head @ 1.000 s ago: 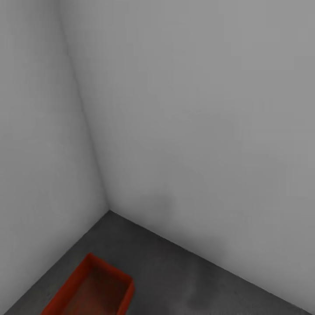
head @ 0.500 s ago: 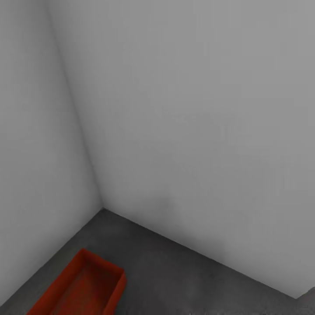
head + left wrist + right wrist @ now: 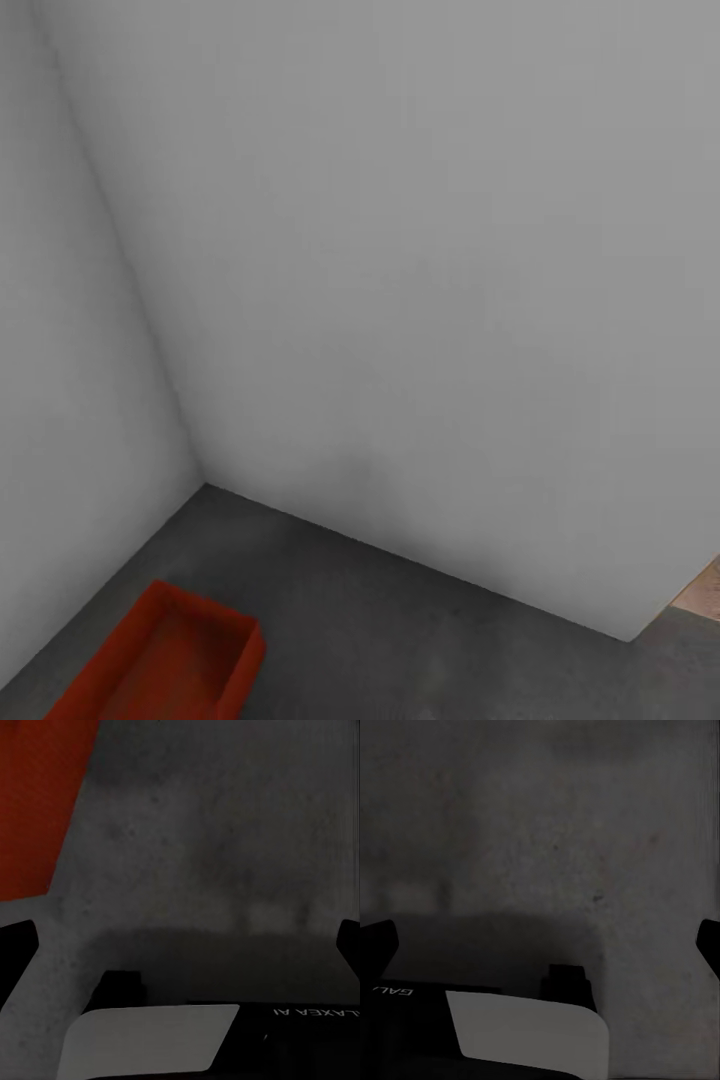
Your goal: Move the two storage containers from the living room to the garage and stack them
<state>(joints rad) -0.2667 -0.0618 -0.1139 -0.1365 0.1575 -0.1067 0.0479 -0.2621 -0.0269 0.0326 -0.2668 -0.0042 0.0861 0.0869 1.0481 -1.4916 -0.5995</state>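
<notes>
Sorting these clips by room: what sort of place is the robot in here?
Probably a garage or similar bare utility room: plain pale grey walls meet in a corner above a dark grey speckled concrete-like floor, where an open orange-red rectangular plastic bin sits.

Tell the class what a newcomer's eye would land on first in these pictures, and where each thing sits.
First comes the orange-red rectangular plastic bin, open side up on the dark grey speckled floor near the corner where two plain pale grey walls meet. Next, a sliver of light wood plank floor shows past the wall's end, at the head view's right edge. Both wrist views look down at dark floor, each tool open and holding nothing.
</notes>
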